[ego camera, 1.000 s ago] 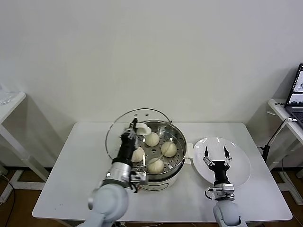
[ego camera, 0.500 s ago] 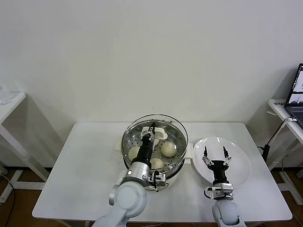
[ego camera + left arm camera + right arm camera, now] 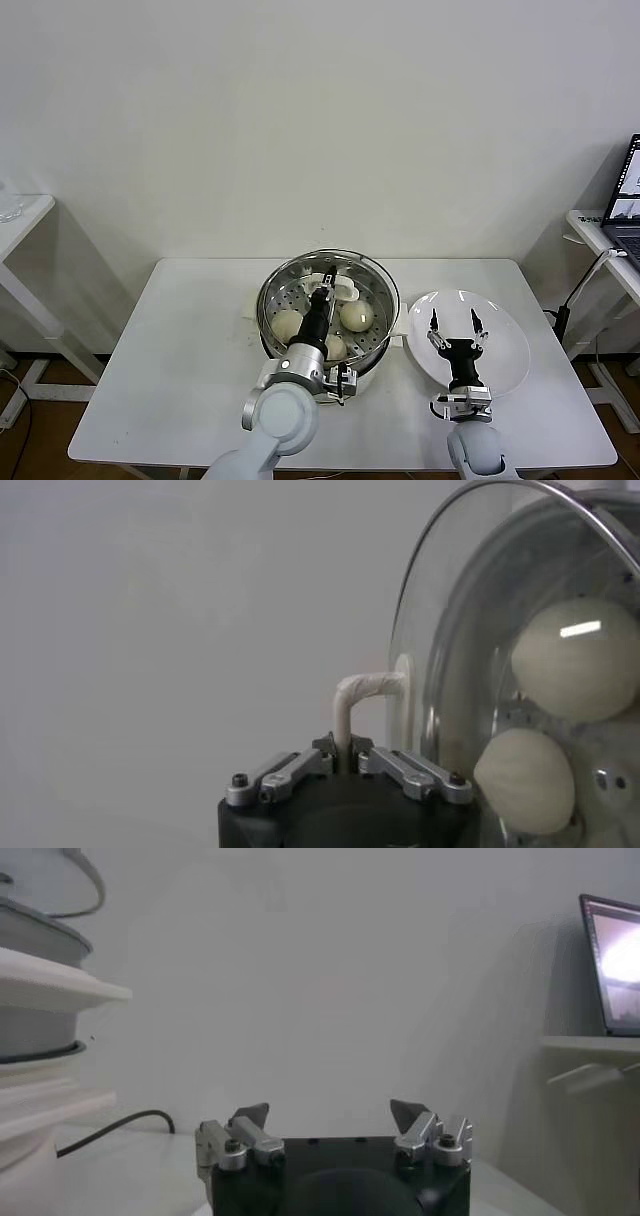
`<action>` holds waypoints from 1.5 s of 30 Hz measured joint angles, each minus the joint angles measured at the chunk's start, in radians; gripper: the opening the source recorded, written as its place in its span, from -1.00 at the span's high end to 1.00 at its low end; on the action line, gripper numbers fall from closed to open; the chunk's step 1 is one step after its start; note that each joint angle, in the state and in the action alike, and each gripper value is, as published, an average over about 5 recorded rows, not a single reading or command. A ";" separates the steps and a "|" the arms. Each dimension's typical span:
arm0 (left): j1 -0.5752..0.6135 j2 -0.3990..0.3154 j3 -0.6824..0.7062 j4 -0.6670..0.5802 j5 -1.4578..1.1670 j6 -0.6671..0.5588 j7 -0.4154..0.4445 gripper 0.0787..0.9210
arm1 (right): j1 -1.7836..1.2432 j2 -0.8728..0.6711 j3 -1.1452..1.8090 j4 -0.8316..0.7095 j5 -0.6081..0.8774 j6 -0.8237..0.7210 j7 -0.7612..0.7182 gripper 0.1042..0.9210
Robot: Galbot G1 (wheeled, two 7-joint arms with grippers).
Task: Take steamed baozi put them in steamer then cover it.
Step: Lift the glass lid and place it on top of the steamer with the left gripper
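The steel steamer (image 3: 372, 342) stands at the table's middle on its white base. Cream-white baozi (image 3: 356, 315) lie on its perforated tray; three show in the head view, two (image 3: 580, 658) in the left wrist view. The clear glass cover (image 3: 285, 275) sits over the pot. My left gripper (image 3: 325, 296) is shut on the cover's white handle (image 3: 352, 695), right above the pot's middle. My right gripper (image 3: 453, 324) is open and empty above the white plate (image 3: 505, 350), to the right of the steamer.
The white plate lies on the table's right part, bare. A white side table (image 3: 20, 215) stands at the far left. A laptop (image 3: 628, 190) sits on a shelf at the far right. The steamer's cable (image 3: 120, 1124) runs along the table.
My left gripper has carried the cover from the pot's left side, tilted, rightward and down until it lies over the pot. The right arm has not moved.
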 measured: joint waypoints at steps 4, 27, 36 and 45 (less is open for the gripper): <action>-0.001 -0.002 0.001 0.009 0.007 -0.003 -0.002 0.74 | 0.001 0.001 0.000 -0.003 0.000 0.003 -0.001 -0.76; 0.016 0.009 -0.018 0.022 0.031 -0.015 -0.014 0.74 | 0.008 0.001 0.000 -0.013 -0.005 0.013 -0.003 -0.76; 0.015 0.009 -0.021 0.035 0.039 -0.022 -0.017 0.74 | 0.010 0.000 0.002 -0.017 -0.005 0.017 -0.004 -0.76; 0.024 0.005 -0.025 0.032 0.052 -0.030 -0.006 0.72 | 0.012 0.000 0.003 -0.017 -0.005 0.017 -0.004 -0.76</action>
